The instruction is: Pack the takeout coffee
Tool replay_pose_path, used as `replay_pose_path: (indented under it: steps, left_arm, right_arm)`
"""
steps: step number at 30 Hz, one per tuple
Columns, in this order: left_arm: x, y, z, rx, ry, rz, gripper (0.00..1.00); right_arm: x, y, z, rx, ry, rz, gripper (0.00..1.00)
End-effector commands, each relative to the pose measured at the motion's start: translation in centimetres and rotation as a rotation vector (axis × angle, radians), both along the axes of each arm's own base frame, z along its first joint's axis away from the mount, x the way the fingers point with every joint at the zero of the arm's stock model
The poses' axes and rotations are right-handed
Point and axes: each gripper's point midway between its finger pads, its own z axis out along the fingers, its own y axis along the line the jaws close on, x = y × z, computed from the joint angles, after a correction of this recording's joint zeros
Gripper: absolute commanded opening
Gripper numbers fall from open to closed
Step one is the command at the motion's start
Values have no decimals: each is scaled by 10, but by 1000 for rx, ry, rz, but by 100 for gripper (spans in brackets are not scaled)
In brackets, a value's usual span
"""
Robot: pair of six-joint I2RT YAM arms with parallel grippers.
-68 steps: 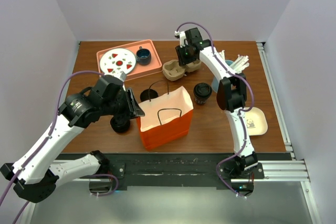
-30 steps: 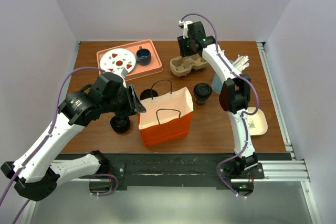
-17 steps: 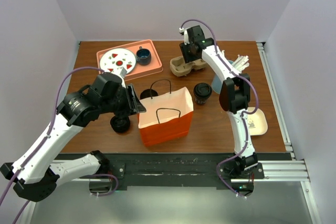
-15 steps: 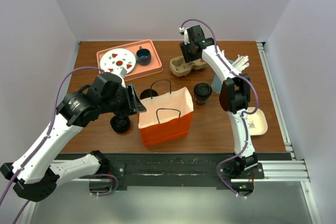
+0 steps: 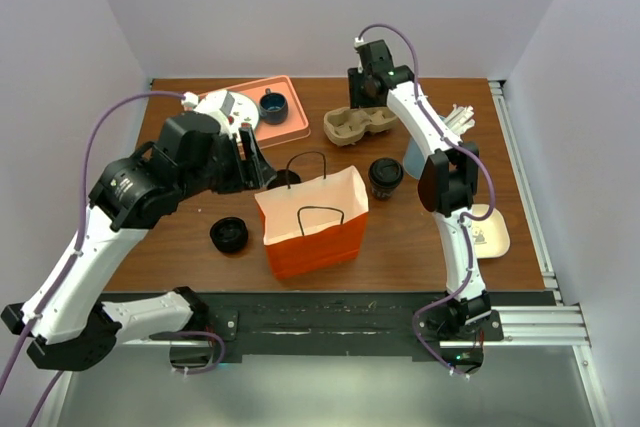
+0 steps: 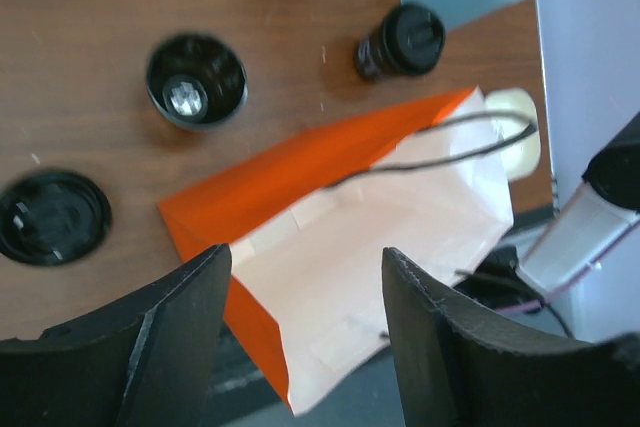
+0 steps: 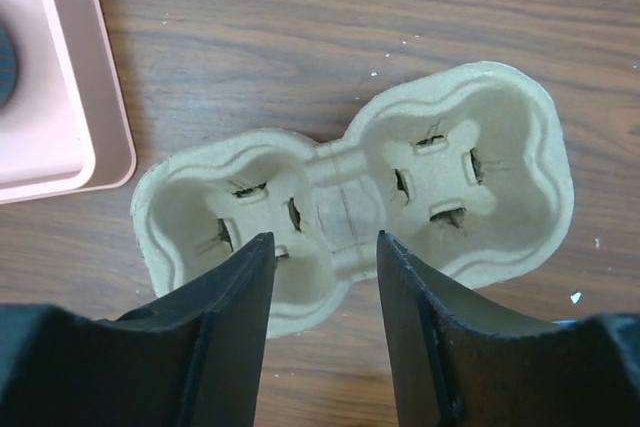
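Note:
The takeout coffee (image 5: 385, 176), a dark cup with a black lid, stands upright on the table right of the orange paper bag (image 5: 312, 225); the left wrist view has it (image 6: 404, 40) beyond the bag (image 6: 340, 237). The bag stands open, its white inside showing. My left gripper (image 5: 257, 162) hovers open above the bag's left rim, and nothing sits between its fingers (image 6: 170, 337). My right gripper (image 5: 362, 99) is open above the cardboard cup carrier (image 5: 357, 125), apart from it; its jaws straddle the carrier's middle (image 7: 350, 202) from above and hold nothing.
A lidless dark cup (image 6: 196, 79) stands behind the bag, and a loose black lid (image 5: 229, 235) lies to its left. A pink tray (image 5: 296, 123) with a plate and blue cup sits back left. A grey-blue holder (image 5: 414, 155) and a white dish (image 5: 490, 230) are at the right.
My left gripper has risen and drawn back from the bag's left rim, its jaws wider. The right gripper has moved slightly up and back over the carrier.

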Motion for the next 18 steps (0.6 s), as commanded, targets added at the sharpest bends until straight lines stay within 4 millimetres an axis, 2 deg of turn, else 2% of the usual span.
replay_pose_path:
  steps: [1,5,11,16,18]
  left_arm:
    - [38,20,45,101,-238,75,67]
    - [51,19,54,92,-291,114,68]
    - [46,25,46,114,-269,119,69]
    - [41,29,41,121,-256,115,70]
    - [39,30,39,128,-249,114,70]
  right_arm:
    - [3,-13,44,0,-90,-73,50]
    - [7,-33,41,-17,-91,-243,50]
    - [11,-33,31,80,-96,-418,50]
    - [18,-28,16,82,-90,-426,50]
    - [14,-30,12,62,-74,-423,50]
